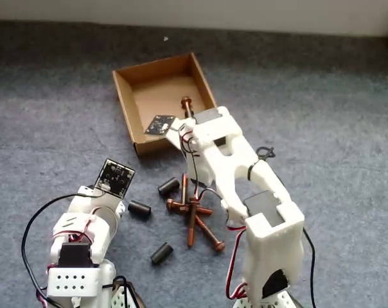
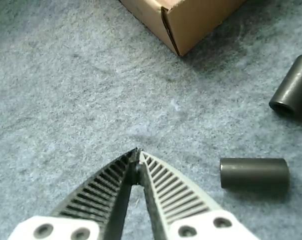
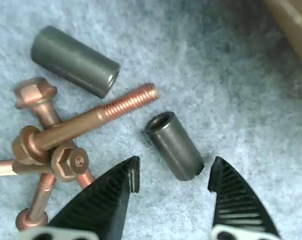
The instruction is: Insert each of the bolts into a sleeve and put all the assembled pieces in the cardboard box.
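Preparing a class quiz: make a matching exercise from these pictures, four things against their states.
Things:
1. left gripper
2. right gripper
3. cardboard box
4. loose bolts

States:
A. holds one bolt
B. open, over a sleeve
C. shut
D. piled crosswise on the carpet

Pairs: 1-C, 2-B, 3-A, 4-D.

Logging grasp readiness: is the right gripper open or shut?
Open. The right gripper has its fingers apart, a dark sleeve lying between them.
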You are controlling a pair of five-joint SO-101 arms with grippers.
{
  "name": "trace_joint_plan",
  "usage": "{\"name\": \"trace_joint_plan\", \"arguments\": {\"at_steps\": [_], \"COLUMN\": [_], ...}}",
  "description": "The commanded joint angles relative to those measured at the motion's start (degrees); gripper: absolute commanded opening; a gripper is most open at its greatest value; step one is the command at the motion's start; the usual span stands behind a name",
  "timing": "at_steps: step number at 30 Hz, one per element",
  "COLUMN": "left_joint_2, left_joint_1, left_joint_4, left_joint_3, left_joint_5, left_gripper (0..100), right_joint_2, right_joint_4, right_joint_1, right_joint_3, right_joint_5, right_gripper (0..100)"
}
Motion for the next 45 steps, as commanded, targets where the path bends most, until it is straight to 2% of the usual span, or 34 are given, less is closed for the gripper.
{"name": "trace_joint_plan", "arguments": {"at_steps": [1, 8, 13, 23, 27, 39, 45], "left_joint_2": [-0.5, -0.5, -0.5, -0.5, -0.5, -0.5, -0.5], "left_joint_1": [0.7, 0.7, 0.7, 0.7, 0.7, 0.7, 0.7], "left_joint_4": [-1.1, -1.1, -1.1, -1.2, -1.2, -1.2, -1.2], "left_joint_3": [1.2, 1.3, 1.3, 1.4, 1.4, 1.4, 1.4], "left_joint_5": [-0.6, -0.6, -0.6, -0.6, -0.6, -0.6, -0.6], "left_gripper": [1, 1, 1, 1, 1, 1, 1], "right_joint_2": [-1.2, -1.1, 1.4, 6.4, 6.1, -10.5, -22.5], "right_joint_4": [-2.8, -5.1, -5.1, -4.8, -4.7, -5.2, -13.9], "right_joint_1": [0.7, 0.6, 0.7, 0.7, 0.7, 1.3, 2.0], "right_joint_3": [-1.9, -1.7, -1.3, -1.4, -1.5, 4.4, 18.0], "right_joint_5": [0.2, 0.1, 0.3, -0.1, -4.9, -18.1, -23.1], "right_gripper": [21.7, 21.1, 12.1, 11.1, 0.8, 0.6, 0.6]}}
